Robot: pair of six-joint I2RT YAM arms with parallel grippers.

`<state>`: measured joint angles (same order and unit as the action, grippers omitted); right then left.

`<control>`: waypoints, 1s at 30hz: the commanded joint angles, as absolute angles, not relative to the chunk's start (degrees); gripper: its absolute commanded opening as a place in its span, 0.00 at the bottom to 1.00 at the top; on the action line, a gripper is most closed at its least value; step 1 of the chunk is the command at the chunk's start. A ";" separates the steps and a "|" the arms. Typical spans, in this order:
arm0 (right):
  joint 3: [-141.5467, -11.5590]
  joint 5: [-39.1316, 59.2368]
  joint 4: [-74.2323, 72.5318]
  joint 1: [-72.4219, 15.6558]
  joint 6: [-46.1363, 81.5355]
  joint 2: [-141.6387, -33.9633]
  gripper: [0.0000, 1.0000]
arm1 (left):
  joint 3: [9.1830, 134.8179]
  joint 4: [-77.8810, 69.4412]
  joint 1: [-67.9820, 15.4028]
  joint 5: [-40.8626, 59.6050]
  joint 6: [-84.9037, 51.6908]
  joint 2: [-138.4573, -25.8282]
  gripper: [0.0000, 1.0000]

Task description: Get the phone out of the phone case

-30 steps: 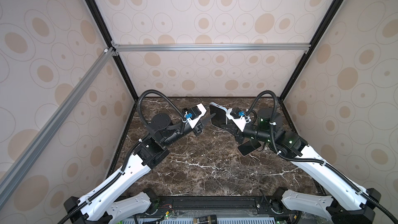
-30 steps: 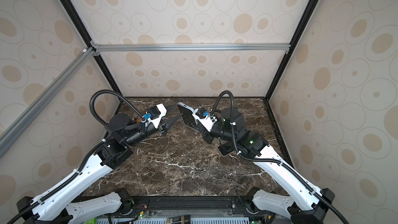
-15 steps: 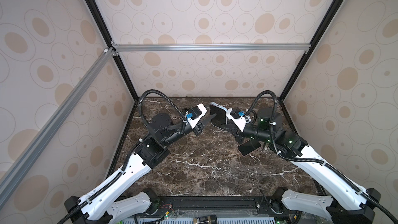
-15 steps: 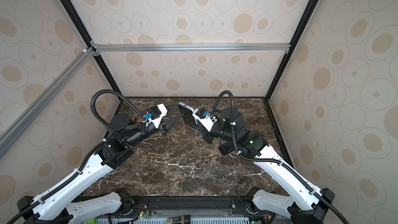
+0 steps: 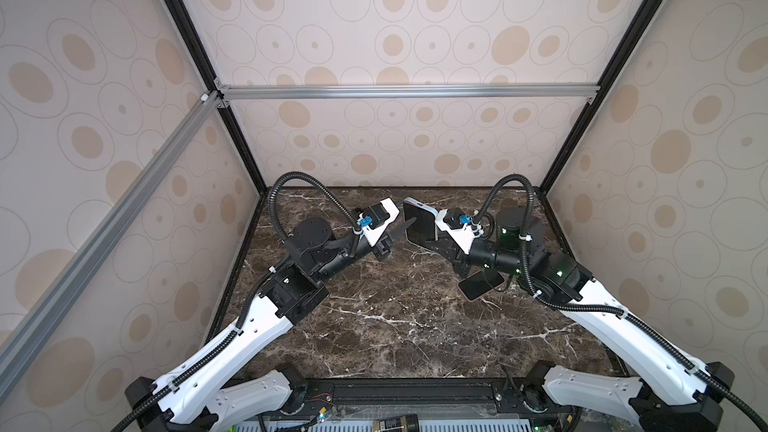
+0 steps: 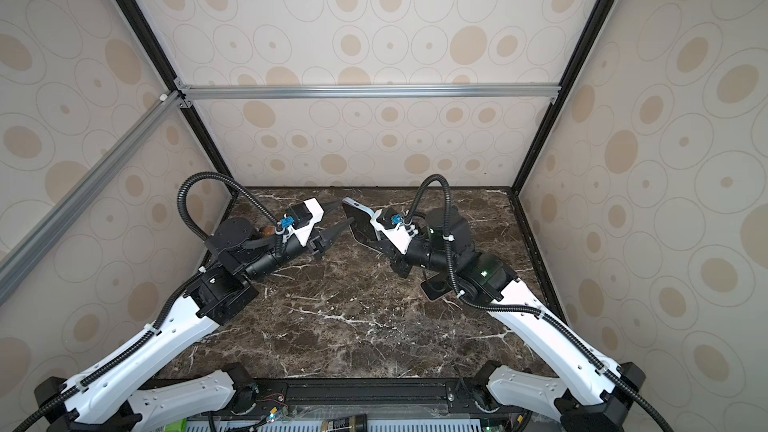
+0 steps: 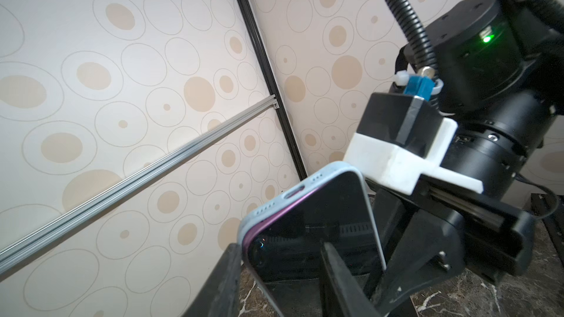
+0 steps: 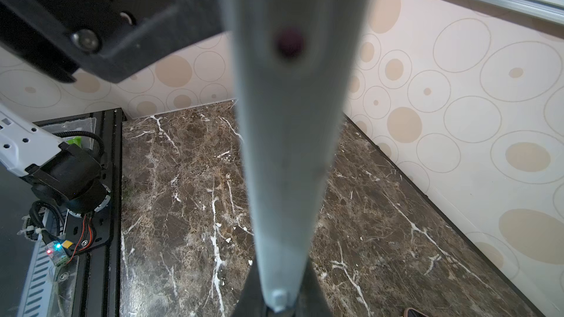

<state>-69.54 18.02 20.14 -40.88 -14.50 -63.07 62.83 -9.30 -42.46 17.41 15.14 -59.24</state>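
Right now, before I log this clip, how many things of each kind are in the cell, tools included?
phone case, light blue: 1
phone inside it: 1
dark phone-like slab lying flat: 1
tools: 2, left tool and right tool
Total: 5

White arm links (image 5: 257, 326), black joints (image 5: 311, 238), ribbed black cables (image 5: 291, 178), blue connectors (image 5: 365, 222), green light (image 7: 485, 38)
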 commanded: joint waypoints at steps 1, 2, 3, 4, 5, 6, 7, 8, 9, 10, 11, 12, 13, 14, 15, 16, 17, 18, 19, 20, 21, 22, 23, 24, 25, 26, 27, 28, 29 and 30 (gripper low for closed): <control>-72.38 20.22 16.77 -41.29 -15.51 -63.35 0.00 | 64.40 -8.50 -42.39 19.37 16.43 -60.03 0.41; -72.41 20.46 16.95 -41.30 -15.63 -63.45 0.00 | 64.59 -8.15 -42.40 19.95 16.50 -60.24 0.41; -72.42 20.59 17.04 -41.31 -15.75 -63.47 0.00 | 64.75 -7.83 -42.43 20.47 16.57 -60.44 0.41; -72.43 21.07 17.16 -41.30 -15.97 -63.54 0.00 | 65.06 -7.30 -42.43 21.15 16.74 -60.67 0.41; -72.42 21.41 17.20 -41.30 -16.23 -63.54 0.00 | 65.26 -6.89 -42.38 21.82 16.83 -60.90 0.41; -72.42 21.77 17.26 -41.30 -16.47 -63.48 0.00 | 65.37 -6.65 -42.45 22.40 16.79 -61.07 0.41; -72.42 22.17 17.29 -41.24 -16.68 -63.54 0.00 | 65.54 -6.38 -42.45 23.17 16.87 -61.30 0.41; -72.47 22.41 17.29 -41.28 -16.91 -63.55 0.00 | 65.82 -5.89 -42.44 24.02 16.96 -61.50 0.41; -72.51 22.65 17.25 -41.31 -17.07 -63.58 0.00 | 65.99 -5.56 -42.41 24.71 16.96 -61.73 0.41; -72.51 23.04 17.38 -41.30 -17.29 -63.59 0.00 | 66.07 -5.17 -42.41 25.59 17.06 -61.91 0.40; -72.51 23.56 17.48 -41.24 -17.60 -63.53 0.00 | 66.22 -4.74 -42.44 26.41 17.14 -62.09 0.41; -72.51 23.85 17.35 -41.27 -17.72 -63.54 0.00 | 66.35 -4.35 -42.37 26.63 17.23 -62.34 0.40; -72.58 24.12 17.36 -41.24 -17.93 -63.50 0.00 | 66.44 -3.83 -42.40 28.58 17.44 -62.64 0.41; -72.76 24.38 17.70 -41.31 -18.22 -63.54 0.00 | 66.55 -3.23 -42.45 29.43 17.52 -63.04 0.41; -73.02 24.65 17.96 -41.24 -18.48 -63.54 0.00 | 66.77 -2.84 -42.43 30.26 17.58 -63.38 0.41; -73.27 24.78 18.30 -41.30 -18.75 -63.54 0.00 | 66.88 -2.51 -42.38 31.10 17.60 -63.69 0.41; -73.47 24.95 18.41 -41.30 -18.94 -63.46 0.00 | 66.73 -2.37 -42.43 31.69 17.50 -63.93 0.41; -73.48 25.02 18.45 -41.23 -19.12 -63.35 0.00 | 66.75 -2.23 -42.40 32.17 17.50 -64.11 0.41; -73.60 25.13 18.46 -41.28 -19.42 -63.29 0.00 | 66.71 -2.13 -42.38 32.61 17.40 -64.24 0.41; -73.56 25.31 18.54 -41.29 -19.64 -63.21 0.00 | 66.61 -1.92 -42.45 32.84 17.47 -64.39 0.41; -73.65 25.46 18.67 -41.28 -19.90 -63.27 0.00 | 66.58 -1.74 -42.43 33.19 17.49 -64.51 0.41; -73.70 25.71 18.86 -41.31 -20.23 -63.33 0.00 | 66.59 -1.44 -42.40 33.66 17.66 -64.66 0.41; -73.81 25.92 18.98 -41.26 -20.43 -63.45 0.00 | 66.69 -1.01 -42.44 34.04 17.67 -64.90 0.41; -73.76 26.17 19.07 -41.30 -20.48 -63.46 0.00 | 66.79 -0.83 -42.45 34.18 17.69 -65.04 0.41; -73.79 26.59 19.07 -41.29 -20.48 -63.44 0.00 | 66.77 -0.71 -42.40 34.41 17.67 -65.13 0.41; -73.66 27.16 19.07 -41.25 -20.48 -63.45 0.00 | 66.71 -0.60 -42.45 34.77 17.67 -65.13 0.42; -73.65 27.48 19.07 -41.25 -20.56 -63.46 0.00 | 66.64 -0.47 -42.44 34.89 17.67 -65.08 0.42; -73.57 27.81 19.12 -41.30 -20.72 -63.46 0.00 | 66.62 -0.66 -42.36 35.18 17.63 -65.04 0.42; -73.51 27.99 19.20 -41.29 -20.96 -63.41 0.00 | 66.62 -0.62 -42.30 35.51 17.52 -64.96 0.42; -73.48 28.04 19.32 -41.29 -21.28 -63.45 0.00 | 66.62 -0.53 -42.24 35.93 17.42 -64.95 0.42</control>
<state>-71.13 20.16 25.65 -39.68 -16.25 -63.46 65.95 -5.23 -40.23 24.56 16.10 -63.11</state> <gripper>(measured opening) 0.121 0.420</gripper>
